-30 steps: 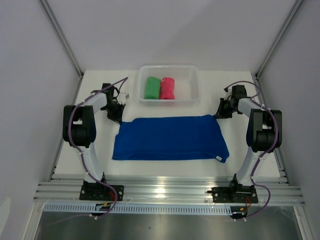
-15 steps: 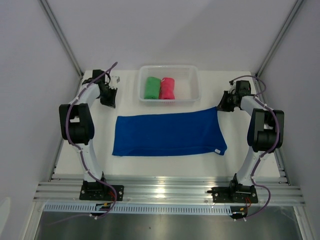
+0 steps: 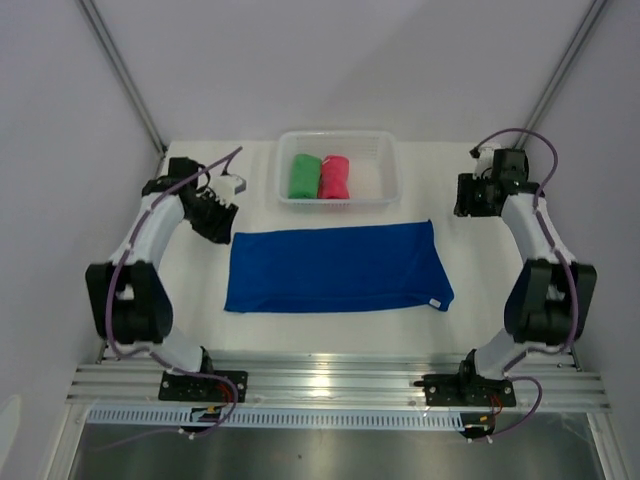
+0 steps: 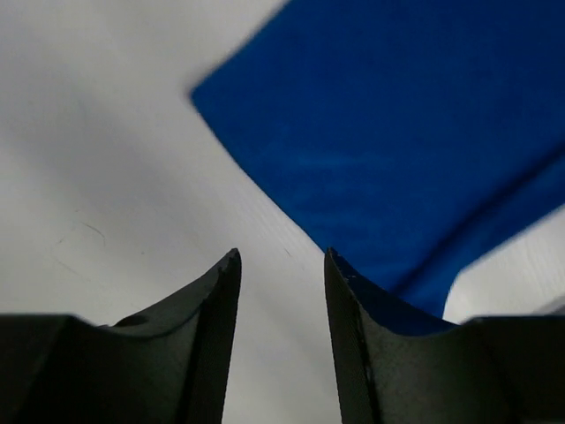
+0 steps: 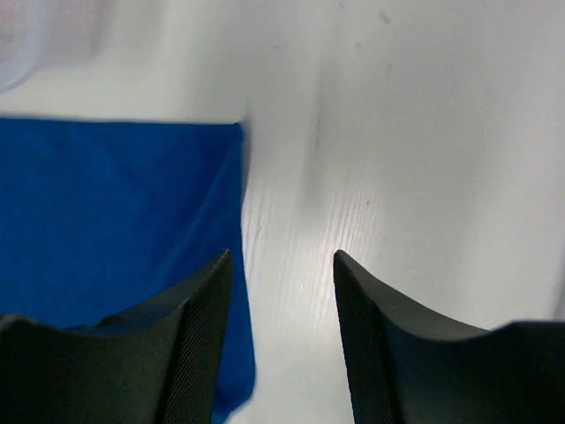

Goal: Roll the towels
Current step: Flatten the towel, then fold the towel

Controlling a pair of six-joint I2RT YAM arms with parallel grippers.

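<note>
The blue towel (image 3: 336,268) lies spread flat in the middle of the table. The green towel (image 3: 303,175) and the pink-red towel (image 3: 335,176) lie rolled side by side in the white basket (image 3: 386,192). My left gripper (image 3: 220,225) hovers just off the blue towel's far left corner, open and empty. In the left wrist view the blue towel (image 4: 397,132) lies ahead of the left gripper (image 4: 281,265). My right gripper (image 3: 465,200) hangs beyond the far right corner, open with nothing in it. The right wrist view shows the blue towel (image 5: 115,212) edge beside the right gripper (image 5: 282,265).
The white basket stands at the back centre, with room in its right part. White walls and slanted frame bars close in the table on both sides. A metal rail (image 3: 340,385) with the arm bases runs along the near edge.
Both grippers have opened. The right one has let go of the blue towel's far right corner and drawn back to the right. The left arm has swung outward.
</note>
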